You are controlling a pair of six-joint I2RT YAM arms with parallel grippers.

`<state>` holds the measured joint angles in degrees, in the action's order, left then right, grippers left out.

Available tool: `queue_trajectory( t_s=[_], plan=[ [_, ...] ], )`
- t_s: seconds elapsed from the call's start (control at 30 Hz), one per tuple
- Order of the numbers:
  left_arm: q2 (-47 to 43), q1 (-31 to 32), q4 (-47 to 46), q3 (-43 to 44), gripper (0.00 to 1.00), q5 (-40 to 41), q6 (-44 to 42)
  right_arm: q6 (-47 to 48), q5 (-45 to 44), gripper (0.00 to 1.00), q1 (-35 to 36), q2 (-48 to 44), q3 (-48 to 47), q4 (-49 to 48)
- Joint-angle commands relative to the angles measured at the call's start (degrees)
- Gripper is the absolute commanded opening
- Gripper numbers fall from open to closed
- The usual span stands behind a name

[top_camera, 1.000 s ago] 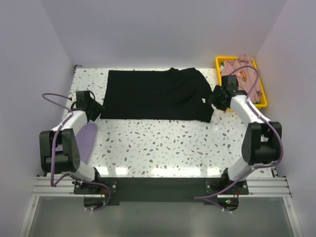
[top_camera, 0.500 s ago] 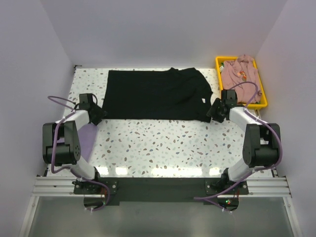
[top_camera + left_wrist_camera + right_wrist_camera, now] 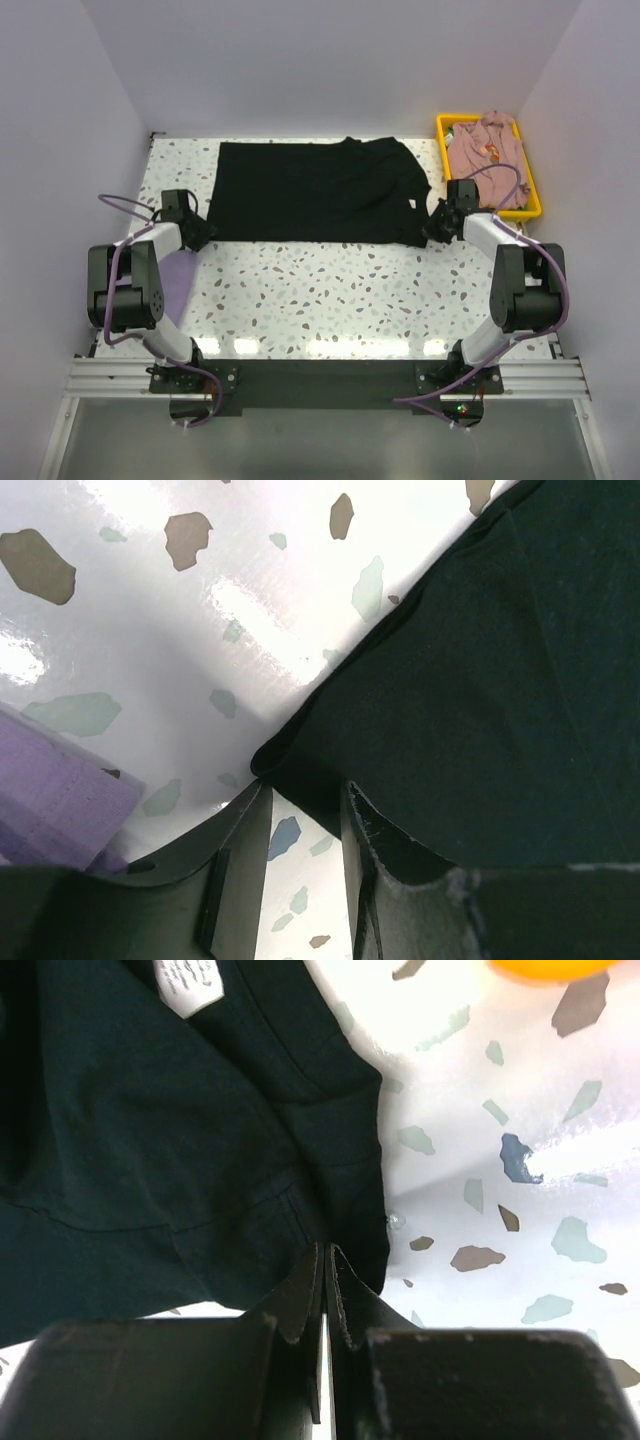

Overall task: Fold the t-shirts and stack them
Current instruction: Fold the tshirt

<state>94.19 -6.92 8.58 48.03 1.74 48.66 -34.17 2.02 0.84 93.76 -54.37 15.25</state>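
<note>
The right gripper point(image 3: 325, 1260) had snapped shut since a moment before, pinching the near right corner of the black t-shirt point(image 3: 150, 1140). The left gripper point(image 3: 303, 798) had closed a little, its fingers apart around the near left corner. The black t-shirt lay flat on the table point(image 3: 330, 290).

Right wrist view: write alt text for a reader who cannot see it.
The right gripper, jaws shut, meets a corner of a black t-shirt lying on a speckled white table. A white label shows on the shirt at top left.
</note>
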Motion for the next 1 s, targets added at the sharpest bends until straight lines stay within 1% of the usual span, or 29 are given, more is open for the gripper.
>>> queue_trajectory(
  t_s=[0.0, 0.17, 0.3, 0.37, 0.4, 0.47, 0.5, 0.6, 0.73, 0.97],
  plan=[
    [1.0, 0.3, -1.2, 0.8, 0.38, 1.1, -0.3, 2.0, -2.0, 0.00, 0.1, -1.8, -4.6, 1.8],
    [1.2, 0.3, -1.1, 1.0, 0.33, 1.4, -0.3, 4.5, -6.4, 0.00, 0.1, -2.6, -6.8, 5.1],
    [1.3, 0.3, -0.8, 1.2, 0.29, 1.6, -0.4, 5.4, -7.8, 0.00, 0.1, -2.3, -8.2, 6.1],
    [1.3, 0.2, -0.6, 1.3, 0.28, 1.9, -0.6, 5.7, -7.0, 0.00, 0.1, -2.1, -8.4, 6.5],
    [1.3, 0.3, -0.7, 1.2, 0.28, 1.8, -0.6, 5.7, -5.7, 0.04, 0.1, -2.3, -7.9, 6.5],
    [1.3, 0.3, -0.7, 1.2, 0.27, 1.7, -0.6, 5.4, -4.7, 0.15, 0.1, -2.8, -6.2, 4.5],
    [1.3, 0.2, -0.6, 1.2, 0.27, 1.6, -0.6, 5.3, -3.4, 0.23, 0.0, -3.3, -4.5, 4.0],
    [1.3, 0.2, -0.7, 1.1, 0.27, 1.6, -0.5, 4.7, -2.1, 0.33, 0.1, -3.6, -2.1, 2.2],
    [1.4, 0.2, -0.7, 1.0, 0.27, 1.5, -0.5, 3.6, 0.6, 0.36, 0.0, -3.2, 0.1, -1.0],
    [1.9, 0.3, -1.1, 0.9, 0.27, 1.2, -0.6, 1.9, 2.1, 0.34, 0.1, -1.9, 1.9, -3.7]
  ],
)
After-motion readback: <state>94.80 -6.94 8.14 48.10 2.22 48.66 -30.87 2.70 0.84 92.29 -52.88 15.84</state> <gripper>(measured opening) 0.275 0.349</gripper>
